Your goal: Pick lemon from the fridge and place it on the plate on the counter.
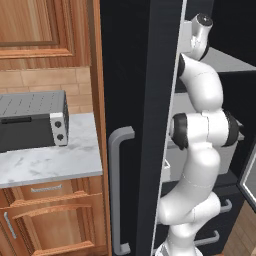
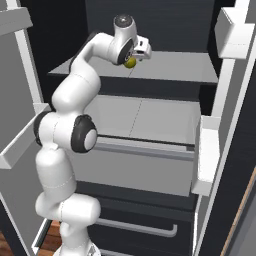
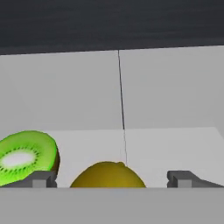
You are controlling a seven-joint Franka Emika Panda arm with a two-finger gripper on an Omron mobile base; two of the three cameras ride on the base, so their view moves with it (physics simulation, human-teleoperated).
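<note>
A tall black fridge [image 1: 145, 100] stands open, its door edge and grey bar handle [image 1: 116, 190] facing the left base camera. At 9 o'clock of it lies a white marble counter [image 1: 50, 162] over brown drawers, carrying a grey and black toaster oven [image 1: 32, 121].

From the right base camera, the fridge interior shows a light grey upper shelf [image 2: 170, 67], a wide grey drawer [image 2: 145, 150] beneath it, and white door bins [image 2: 206, 155] at 3 o'clock.

The white arm [image 2: 70, 130] rises from 7 o'clock and bends up to the upper shelf, where the gripper [image 2: 134, 59] points at the lemon [image 2: 130, 62].

In the hand camera, the two dark fingertips [image 3: 41, 178] stand wide apart at the bottom edge. The yellow-green lemon [image 3: 107, 175] sits on the shelf between them, with clear gaps on both sides, so neither tip touches it and nothing is held. A halved kiwi [image 3: 27, 156], bright green with a pale centre, rests at 9 o'clock of the lemon, just above the left-hand tip in this view.
</note>
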